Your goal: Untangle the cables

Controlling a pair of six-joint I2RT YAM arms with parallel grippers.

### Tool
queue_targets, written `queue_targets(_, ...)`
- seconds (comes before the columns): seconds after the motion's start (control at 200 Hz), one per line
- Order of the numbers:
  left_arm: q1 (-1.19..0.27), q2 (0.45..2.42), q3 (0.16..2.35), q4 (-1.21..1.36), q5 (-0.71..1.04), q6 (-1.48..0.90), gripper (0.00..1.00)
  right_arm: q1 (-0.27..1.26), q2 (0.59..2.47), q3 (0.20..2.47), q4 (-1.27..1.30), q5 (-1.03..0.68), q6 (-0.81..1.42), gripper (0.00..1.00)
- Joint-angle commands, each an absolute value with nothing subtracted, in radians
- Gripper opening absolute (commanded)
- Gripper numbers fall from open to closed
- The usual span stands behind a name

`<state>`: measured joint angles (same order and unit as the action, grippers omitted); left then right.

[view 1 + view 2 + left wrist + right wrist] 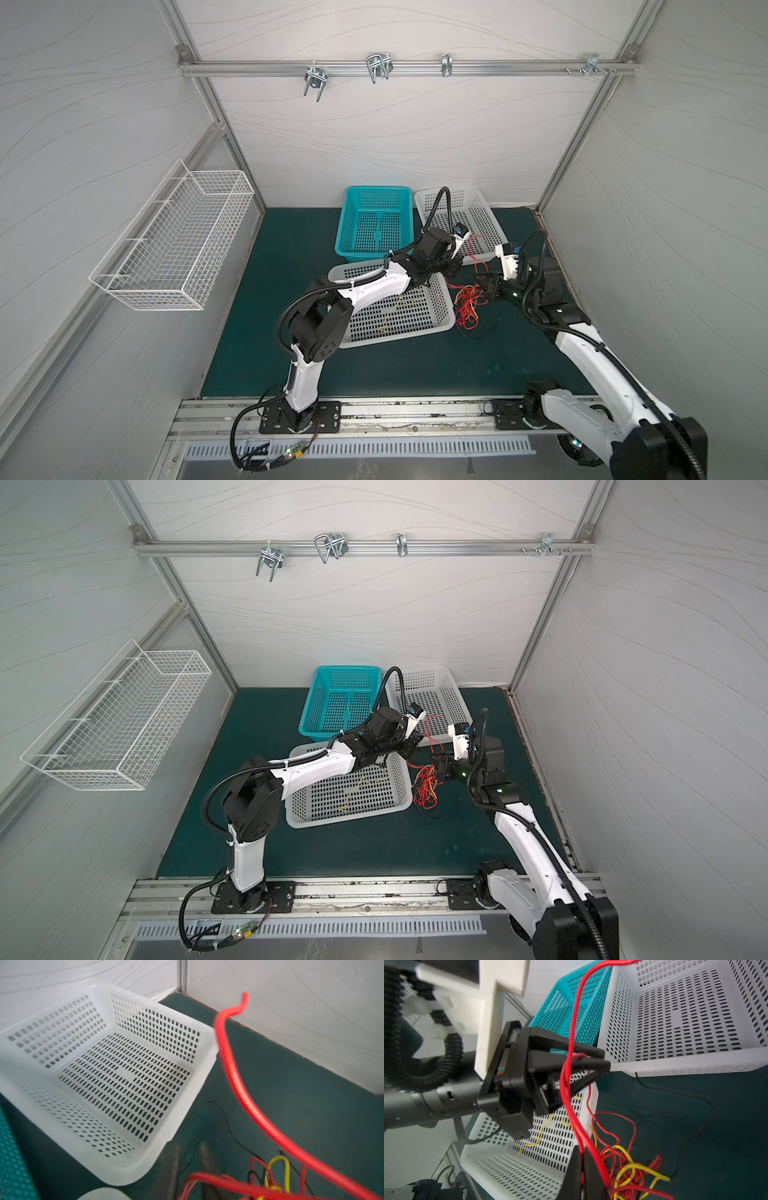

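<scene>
Behind the left hand (605,1058), a thin yellow wire (399,309) squiggles across a slotted white plastic basket (440,328). That hand's tapered black fingers (591,1050) pinch one glossy red strand (572,1028). Just beyond, the cables (467,305) dangle as a knotted red-and-yellow clump under the right hand (483,286), clamped tight on them, above the green bench (415,365).

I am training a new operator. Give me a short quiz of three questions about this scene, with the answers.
1. True or false: a loose yellow cable lies in the front white basket.
2. The right pincer is: A open; B shut on the cable bunch; C shut on nothing.
3. Which colour is the cable that the left pincer grips?
Key: 1 true; 2 B; 3 red.
</scene>
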<state>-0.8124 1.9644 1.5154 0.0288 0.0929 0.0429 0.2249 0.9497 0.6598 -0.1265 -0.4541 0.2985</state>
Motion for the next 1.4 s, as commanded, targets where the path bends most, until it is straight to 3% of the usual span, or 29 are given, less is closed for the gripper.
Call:
queue_targets(0.0, -0.813, 1.983, 1.568, 0.076, 0.114, 0.039, 0.00, 0.229, 0.924, 0.663, -0.101, -0.453, 0.303, 0.00)
queue_targets(0.365, -0.816, 1.956, 1.614, -0.030, 0.047, -0.040, 0.00, 0.221, 1.002, 0.667, -0.191, -0.151, 0.350, 0.00)
queue_targets(0.5, -0.816, 1.941, 1.667, -0.109, -0.031, -0.071, 0.00, 0.207, 1.030, 0.668, -0.217, -0.079, 0.367, 0.00)
queue_targets(0.69, -0.819, 1.868, 1.675, -0.110, -0.012, -0.110, 0.00, 0.191, 1.042, 0.646, -0.238, 0.010, 0.389, 0.00)
queue_targets(0.785, -0.817, 1.833, 1.675, -0.115, -0.018, -0.125, 0.00, 0.180, 1.042, 0.631, -0.243, 0.038, 0.399, 0.08)
queue_targets(0.855, -0.818, 1.813, 1.675, -0.124, -0.024, -0.126, 0.00, 0.166, 1.045, 0.625, -0.250, 0.029, 0.400, 0.22)
queue_targets(1.015, -0.823, 1.805, 1.674, -0.148, -0.051, -0.110, 0.00, 0.154, 1.037, 0.625, -0.206, -0.187, 0.328, 0.47)
queue_targets(1.121, -0.841, 1.815, 1.674, -0.160, -0.069, -0.086, 0.00, 0.154, 1.027, 0.637, -0.201, -0.270, 0.312, 0.53)
queue_targets(1.396, -0.876, 1.820, 1.686, -0.180, -0.077, -0.036, 0.00, 0.154, 0.955, 0.655, -0.210, -0.236, 0.327, 0.59)
